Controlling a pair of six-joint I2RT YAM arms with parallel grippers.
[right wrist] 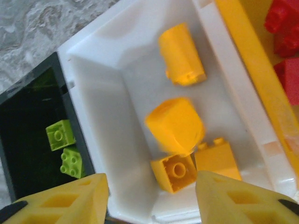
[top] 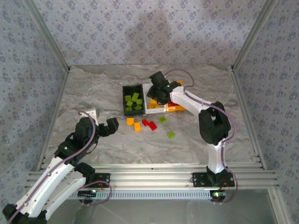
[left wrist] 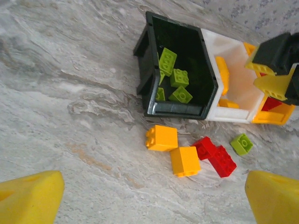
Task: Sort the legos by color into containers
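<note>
Left end effector (left wrist: pixel 153 191) is being held wide open over the left half of the tabletop (top: pixel 93 88), toward the near edge, with nothing between its fingers (left wrist: pixel 32 196).

Black bin (top: pixel 125 99) is being shown around mid tabletop, toward the far edge, with lime green legos (left wrist: pixel 174 74) lying inside it.

On the near side of the bins, loose pieces are being shown on bare tabletop. Two loose yellow-orange bricks (left wrist: pixel 162 137) are lying just beside each other. Two loose red bricks (left wrist: pixel 219 158) are touching, just right of those. One loose green brick (left wrist: pixel 241 143) is lying further right. A second green brick (top: pixel 171 135) is lying apart, nearer the near edge.

White bin (right wrist: pixel 103 116) is being pressed against the black bin's right side. Four yellow-orange bricks (right wrist: pixel 181 53) are being seen inside it, one of them a blurred brick (right wrist: pixel 174 125). Right end effector (right wrist: pixel 150 196) is being held directly above this bin, jaws parted, nothing gripped.

Orange-yellow bin (right wrist: pixel 252 79) is being shown touching the white bin's right side, with red legos (right wrist: pixel 285 28) inside.
</note>
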